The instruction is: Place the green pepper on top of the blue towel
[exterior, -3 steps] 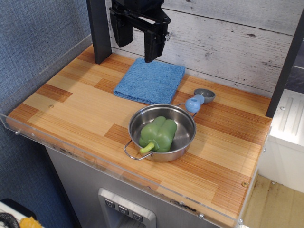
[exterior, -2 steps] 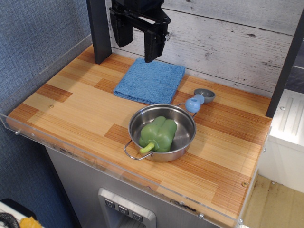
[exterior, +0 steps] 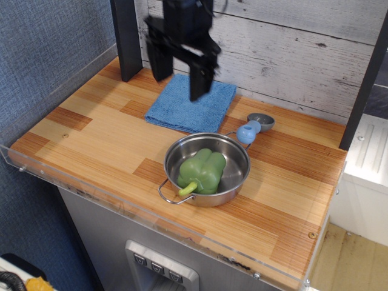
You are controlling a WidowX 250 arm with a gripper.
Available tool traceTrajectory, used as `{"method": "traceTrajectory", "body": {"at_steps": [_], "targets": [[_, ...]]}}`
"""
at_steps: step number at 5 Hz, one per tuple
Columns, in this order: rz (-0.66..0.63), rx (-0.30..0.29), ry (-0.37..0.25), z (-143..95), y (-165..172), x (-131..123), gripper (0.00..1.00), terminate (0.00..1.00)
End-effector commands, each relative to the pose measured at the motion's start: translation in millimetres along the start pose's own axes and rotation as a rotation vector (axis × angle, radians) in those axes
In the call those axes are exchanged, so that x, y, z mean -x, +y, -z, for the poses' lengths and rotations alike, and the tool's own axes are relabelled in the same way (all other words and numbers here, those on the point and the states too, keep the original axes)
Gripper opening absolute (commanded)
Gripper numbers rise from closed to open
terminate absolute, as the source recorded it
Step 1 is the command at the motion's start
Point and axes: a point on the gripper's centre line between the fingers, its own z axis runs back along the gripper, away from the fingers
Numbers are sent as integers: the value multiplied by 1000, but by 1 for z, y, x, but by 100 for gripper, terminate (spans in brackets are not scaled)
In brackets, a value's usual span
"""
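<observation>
Moving now: the gripper (exterior: 180,77) has dropped lower and come a little toward the near side and right since a moment ago; its outline is motion-blurred, so it is mid-travel.
Jaws: spread apart and holding nothing, the two dark fingers (exterior: 199,82) hanging over the far part of the blue towel (exterior: 190,104).
Unchanged: the green pepper (exterior: 202,171), the steel pot (exterior: 233,185), the towel and the blue-handled scoop (exterior: 253,128) all lie exactly where they were.
Pepper position: inside the pot, lying on its side with the pale stem pointing toward the near-left rim; the pot sits on the wooden surface (exterior: 97,145) near of the towel, its far rim close to the towel's near edge.
Towel: flat and bare at the far middle of the surface, nothing resting on it.
Scoop: just beside the pot's far-right handle, apparently not in the way.
Meaning for the task: the approach looks to have just begun; the pepper is not yet grasped, and the arm remains well apart from it.
Next need, as I judge it: carry on toward the near side, over the pot, then descend with the jaws straddling the pepper's lobes.
Risk: the pot wall leaves little room, so a finger could catch the rim.
</observation>
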Motion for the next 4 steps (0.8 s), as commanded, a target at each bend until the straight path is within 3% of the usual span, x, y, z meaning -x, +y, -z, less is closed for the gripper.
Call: {"method": "traceTrajectory", "body": {"at_steps": [1,2,4], "targets": [[76,19,-39,-2,-53,8,100,0],[95,28,-1,11,-70,15,100,0],[82,36,40,25,-66,28,100,0]]}}
